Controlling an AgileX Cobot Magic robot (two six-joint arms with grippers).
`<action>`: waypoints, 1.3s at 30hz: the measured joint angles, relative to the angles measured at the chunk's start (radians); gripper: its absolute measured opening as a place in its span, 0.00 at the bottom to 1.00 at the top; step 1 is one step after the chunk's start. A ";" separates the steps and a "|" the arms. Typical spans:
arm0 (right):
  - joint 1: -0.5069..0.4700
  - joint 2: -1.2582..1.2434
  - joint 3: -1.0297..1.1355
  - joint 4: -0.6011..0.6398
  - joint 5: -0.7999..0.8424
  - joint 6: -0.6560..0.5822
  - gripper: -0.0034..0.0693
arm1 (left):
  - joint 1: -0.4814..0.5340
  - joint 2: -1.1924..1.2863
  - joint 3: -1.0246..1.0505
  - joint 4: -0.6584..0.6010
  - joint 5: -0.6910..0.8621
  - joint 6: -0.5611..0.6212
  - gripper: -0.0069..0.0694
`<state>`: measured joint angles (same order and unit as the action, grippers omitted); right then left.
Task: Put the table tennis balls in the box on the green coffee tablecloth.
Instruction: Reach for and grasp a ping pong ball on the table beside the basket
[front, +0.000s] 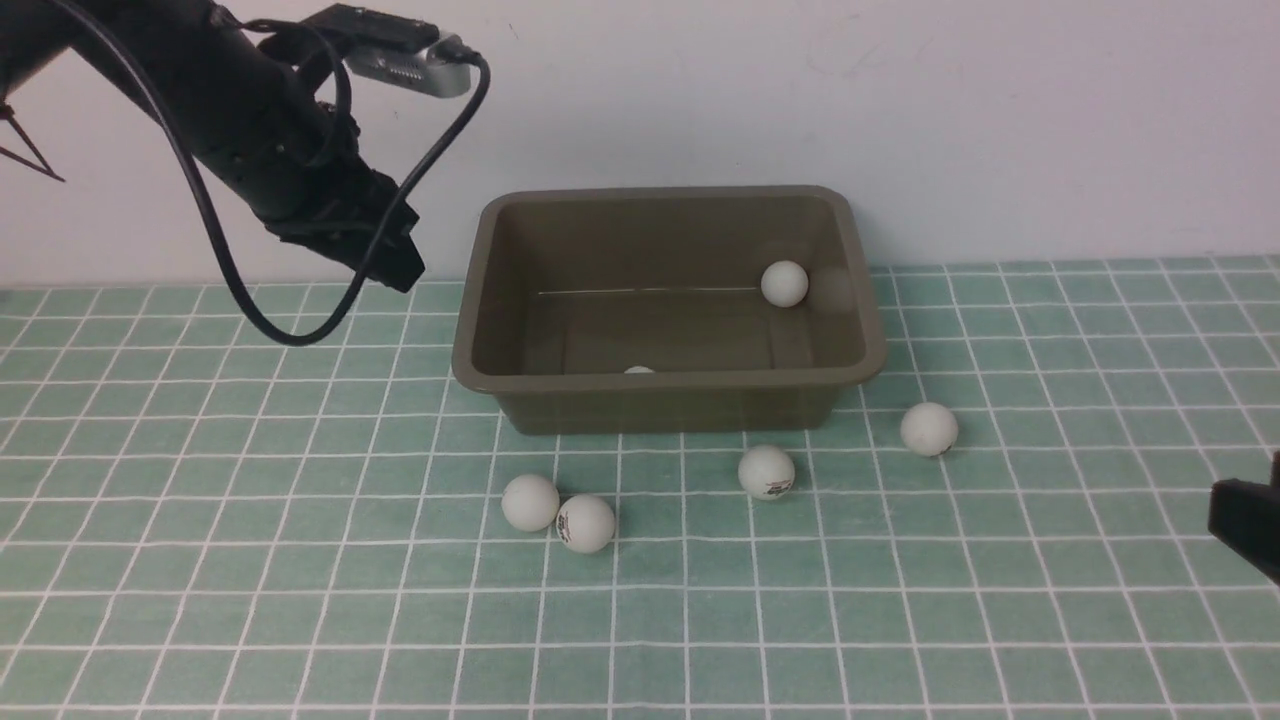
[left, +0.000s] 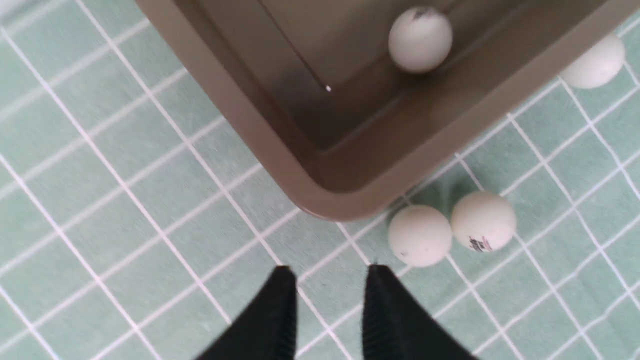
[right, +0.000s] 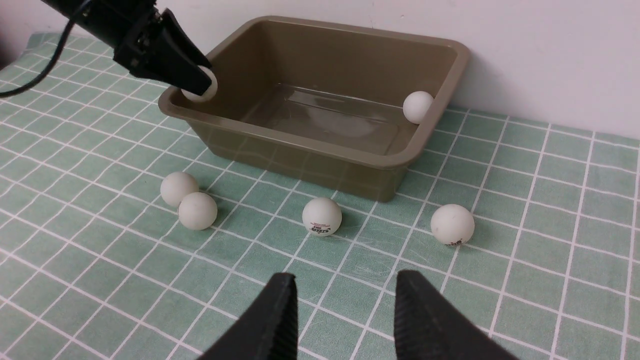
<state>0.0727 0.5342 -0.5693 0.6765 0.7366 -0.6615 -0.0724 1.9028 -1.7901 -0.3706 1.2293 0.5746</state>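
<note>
Now, the left gripper (front: 398, 270) is seen hanging off the left end of the box (front: 668, 385), jaws partly open with nothing between them in its own wrist view. The right gripper (right: 345, 320) is held high by the right edge of the table (front: 200, 650), likewise partly open and empty. The box is set on the green coffee tablecloth (front: 1050, 330) toward the far edge.

Two table tennis balls (front: 784, 283) are counted inside, one at the far right wall and one (left: 420, 40) by the near wall. From the right wrist view that second ball shows right at the left gripper's tips, so its exact spot cannot be settled. Four are left outside along the box's near side: a touching pair (front: 530, 501), a single (front: 767, 471) and another (front: 929, 428).

A fresh pick is judged to be the step in hand. The pair is best approached with jaws opened wide, and the outer ball taken from above so its neighbour is not nudged. A light squeeze is advised, the flared rim is to be cleared, and release is best made low inside.
</note>
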 joint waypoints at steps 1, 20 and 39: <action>0.000 0.000 0.000 0.000 0.000 -0.004 0.40 | 0.000 -0.003 0.009 0.000 0.000 -0.007 0.27; 0.000 0.000 0.000 0.000 0.001 -0.015 0.40 | -0.019 -0.169 0.602 -0.293 -0.046 0.242 0.13; 0.000 0.000 0.000 0.000 0.031 -0.024 0.40 | -0.097 -0.166 0.616 -0.255 -0.377 0.158 0.72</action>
<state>0.0727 0.5342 -0.5693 0.6765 0.7675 -0.6853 -0.1692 1.7370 -1.1742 -0.6256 0.8525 0.7325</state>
